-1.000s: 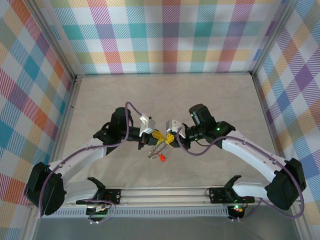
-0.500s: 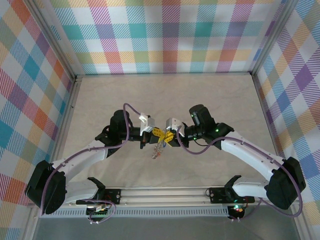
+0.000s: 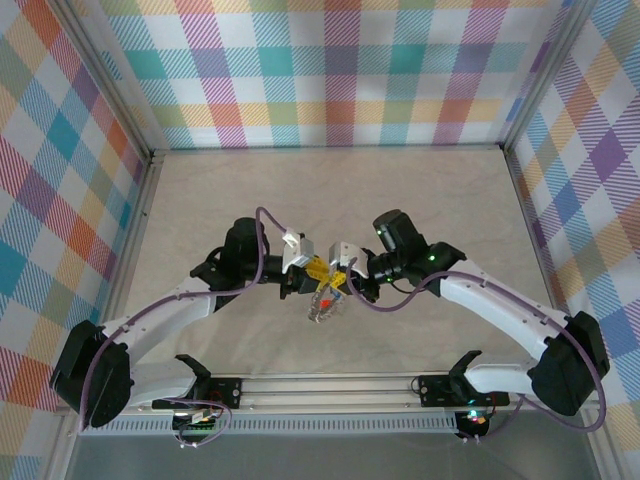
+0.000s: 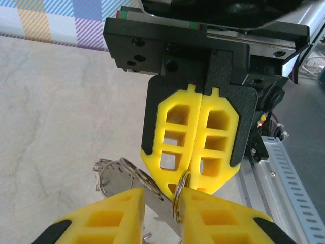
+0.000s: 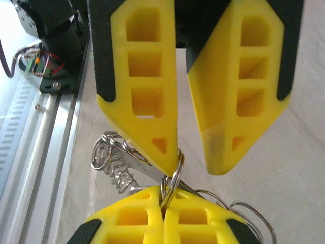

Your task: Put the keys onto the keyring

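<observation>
Both grippers meet tip to tip above the middle of the table, left gripper (image 3: 312, 270) against right gripper (image 3: 341, 277). The keys (image 3: 322, 308) dangle below them in a silvery bunch with a small red piece (image 3: 326, 297). In the right wrist view my right gripper (image 5: 163, 202) is shut, pinching the thin keyring (image 5: 175, 173) upright between its tips. The left gripper (image 5: 193, 165) faces it with fingers apart, one tip touching the ring. In the left wrist view the left gripper (image 4: 163, 197) is open, with a flat key blade (image 4: 161, 204) and the keyring (image 4: 179, 195) in its gap.
The beige table top (image 3: 330, 200) has plaid walls on three sides. An aluminium rail (image 3: 330, 385) runs along the near edge, seen also as the rail (image 4: 284, 173) beyond the fingers. More rings and jagged keys (image 5: 118, 173) hang to the left of the pinch.
My left gripper has gone from shut to open. The right gripper has closed fully on the ring. The bunch has swung, bringing the red piece up nearer the fingertips.
</observation>
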You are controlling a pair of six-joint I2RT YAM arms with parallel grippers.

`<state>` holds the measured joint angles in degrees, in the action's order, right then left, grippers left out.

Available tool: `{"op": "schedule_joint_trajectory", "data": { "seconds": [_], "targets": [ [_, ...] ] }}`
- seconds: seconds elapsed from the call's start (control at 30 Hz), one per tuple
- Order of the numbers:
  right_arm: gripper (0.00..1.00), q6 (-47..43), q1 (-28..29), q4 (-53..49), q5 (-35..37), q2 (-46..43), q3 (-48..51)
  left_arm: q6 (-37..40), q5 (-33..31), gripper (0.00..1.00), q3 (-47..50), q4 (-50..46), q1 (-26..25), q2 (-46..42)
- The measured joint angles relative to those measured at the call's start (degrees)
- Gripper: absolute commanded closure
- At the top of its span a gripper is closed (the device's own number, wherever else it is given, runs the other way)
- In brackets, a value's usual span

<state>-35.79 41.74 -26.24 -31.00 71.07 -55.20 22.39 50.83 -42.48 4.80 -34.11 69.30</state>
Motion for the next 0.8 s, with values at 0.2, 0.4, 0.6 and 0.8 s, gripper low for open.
{"op": "schedule_joint_trajectory", "data": {
  "seconds": [0.2, 0.4, 0.6, 0.8],
  "targets": [
    [1.0, -3.1, 0.3, -4.8, 2.1, 0.9, -1.2, 6.8, 0.6, 0.76, -4.4, -9.9, -0.6, 2.6],
    [1.0, -4.2, 0.4, -6.5, 2.5, 2.2, -1.5, 10.4, 0.7, 0.78, -6.3, -14.6, -1.9, 4.7],
    [1.0, -4.2, 0.5, -7.1, 2.5, 2.4, -1.6, 12.3, 0.7, 0.99, -7.6, -17.4, -2.6, 6.1],
    [0.89, -3.8, 0.5, -7.1, 2.6, 2.3, -1.6, 14.8, 1.1, 1.0, -9.4, -20.9, -2.7, 6.8]
  ]
}}
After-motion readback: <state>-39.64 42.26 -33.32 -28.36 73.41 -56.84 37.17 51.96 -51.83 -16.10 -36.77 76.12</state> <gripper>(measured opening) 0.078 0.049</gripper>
